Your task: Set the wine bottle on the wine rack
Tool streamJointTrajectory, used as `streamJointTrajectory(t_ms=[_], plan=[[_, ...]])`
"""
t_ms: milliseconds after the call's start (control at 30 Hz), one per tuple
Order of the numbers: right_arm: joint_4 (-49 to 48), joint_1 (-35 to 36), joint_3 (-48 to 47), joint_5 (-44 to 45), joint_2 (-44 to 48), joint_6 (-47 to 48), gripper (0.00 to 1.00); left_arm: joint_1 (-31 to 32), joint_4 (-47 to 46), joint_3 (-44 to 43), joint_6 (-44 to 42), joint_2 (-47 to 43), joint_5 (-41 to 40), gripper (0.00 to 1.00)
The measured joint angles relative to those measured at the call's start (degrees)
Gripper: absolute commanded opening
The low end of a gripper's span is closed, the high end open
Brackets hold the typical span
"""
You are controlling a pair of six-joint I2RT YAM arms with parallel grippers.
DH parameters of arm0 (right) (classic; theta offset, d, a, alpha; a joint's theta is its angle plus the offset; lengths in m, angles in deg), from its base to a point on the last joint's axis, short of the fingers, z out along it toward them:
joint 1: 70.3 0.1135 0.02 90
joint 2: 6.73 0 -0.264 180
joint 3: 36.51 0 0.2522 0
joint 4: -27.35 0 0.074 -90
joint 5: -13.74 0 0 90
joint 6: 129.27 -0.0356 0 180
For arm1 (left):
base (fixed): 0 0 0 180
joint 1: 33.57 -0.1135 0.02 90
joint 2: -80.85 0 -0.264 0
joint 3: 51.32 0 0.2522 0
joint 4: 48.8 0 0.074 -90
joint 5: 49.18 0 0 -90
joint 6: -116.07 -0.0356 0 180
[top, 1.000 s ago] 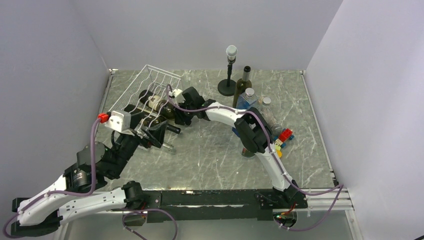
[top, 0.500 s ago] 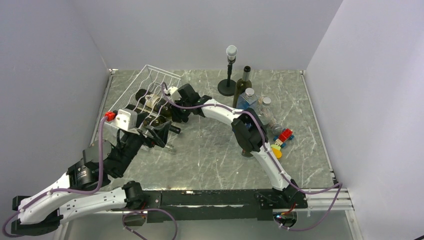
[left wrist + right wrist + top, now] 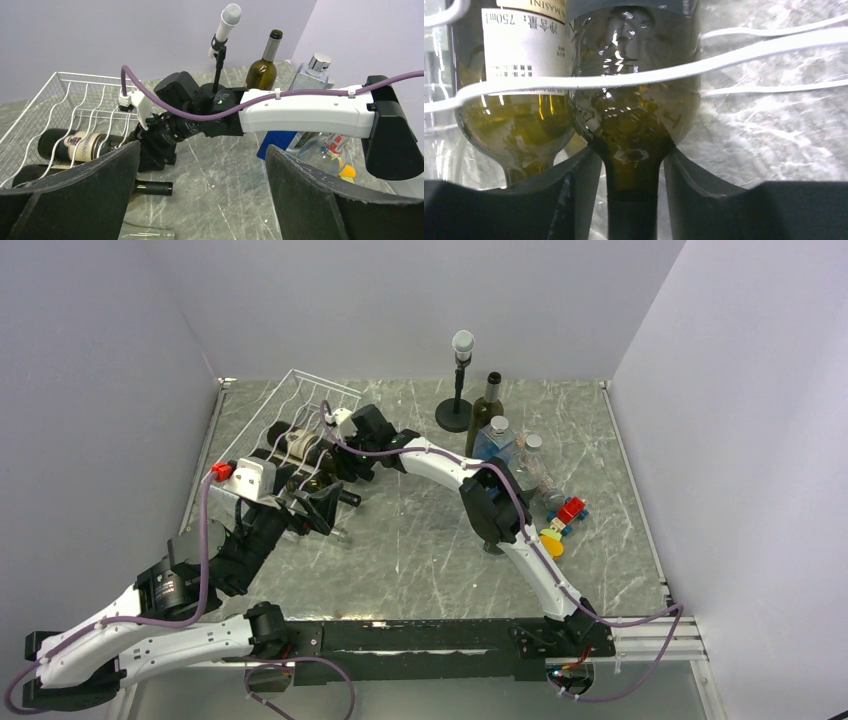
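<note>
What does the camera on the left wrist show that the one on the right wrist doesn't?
Only the left wrist view: a microphone on a stand, an upright wine bottle, a square glass bottle, the right arm, and the left end effector, open and empty. Only the right wrist view: a close-up of a bottle neck flanked by the right end effector. Both: the white wire rack and the lying bottles at its wires.
</note>
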Motion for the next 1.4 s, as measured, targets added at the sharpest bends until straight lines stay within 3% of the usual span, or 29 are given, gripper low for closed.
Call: streamJointTrajectory(t_ms=[100,467,867,1400], plan=[[-1.53,-0.04,-0.55,0.79,0.02,-0.42,0.71,0.00,0.46,0.00,0.07,0.00,-0.15,0.99],[-6.86,0.61,3.85,4.31,5.31,0.66,0.87,0.00,1.07,0.00,0.07,-0.02,-0.70,0.99],[-2.97,2.16,7.61,11.74,19.45,-0.72,0.90,0.00,1.99,-1.36,1.44,-1.33,0.28,0.99],[15.58,0.39,18.25,21.77,46.58,-9.77,0.86,0.00,1.62,-1.42,3.98,-1.27,1.53,0.99]])
